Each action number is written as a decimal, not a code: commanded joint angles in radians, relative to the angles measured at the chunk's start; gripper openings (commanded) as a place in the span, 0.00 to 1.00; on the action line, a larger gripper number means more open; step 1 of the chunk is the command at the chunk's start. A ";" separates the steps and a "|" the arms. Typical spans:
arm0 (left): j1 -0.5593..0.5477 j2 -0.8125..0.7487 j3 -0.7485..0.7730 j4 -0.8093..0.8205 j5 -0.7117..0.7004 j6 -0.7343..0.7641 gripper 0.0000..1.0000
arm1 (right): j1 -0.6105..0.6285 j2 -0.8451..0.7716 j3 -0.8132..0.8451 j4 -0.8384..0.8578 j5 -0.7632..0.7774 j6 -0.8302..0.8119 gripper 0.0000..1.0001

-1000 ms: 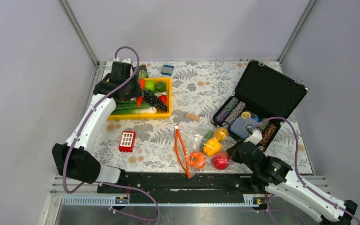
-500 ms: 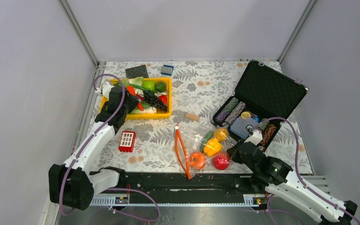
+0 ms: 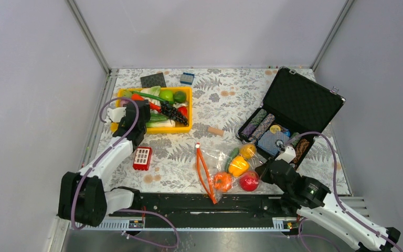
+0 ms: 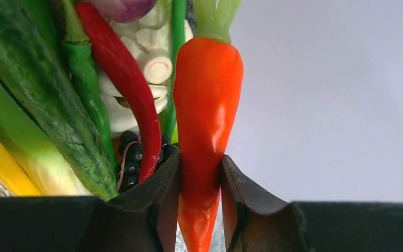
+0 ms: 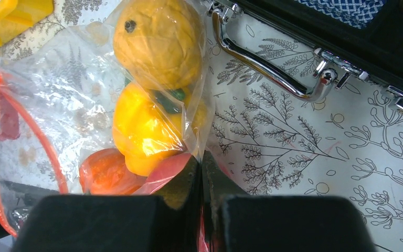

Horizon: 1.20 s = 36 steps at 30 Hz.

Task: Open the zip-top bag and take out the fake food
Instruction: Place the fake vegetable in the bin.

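Crinkly clear plastic zip-top bag [image 5: 68, 100]

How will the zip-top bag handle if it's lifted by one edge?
Probably floppy: the zip-top bag has wrinkled film draped over the yellow pepper. Likely shifting: round pieces like the apple lie loose inside and could roll.

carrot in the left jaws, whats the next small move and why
Probably open the left jaws to release the carrot: it is clamped right at the yellow tray, beside the produce there. The right jaws pinch the bag corner, with food inside.
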 commanded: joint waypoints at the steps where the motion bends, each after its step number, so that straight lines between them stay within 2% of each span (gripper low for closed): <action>1: 0.006 0.070 0.029 0.083 -0.046 -0.223 0.21 | -0.003 -0.037 0.051 -0.052 0.031 -0.009 0.00; 14: 0.053 0.144 0.083 0.014 -0.025 -0.306 0.25 | -0.003 -0.077 0.049 -0.091 0.053 -0.008 0.00; 22: 0.056 0.099 0.104 -0.118 -0.096 -0.259 0.26 | -0.003 -0.063 0.052 -0.083 0.054 -0.017 0.00; 36: 0.069 0.097 0.064 -0.144 -0.083 -0.307 0.28 | -0.002 -0.071 0.047 -0.081 0.045 -0.017 0.00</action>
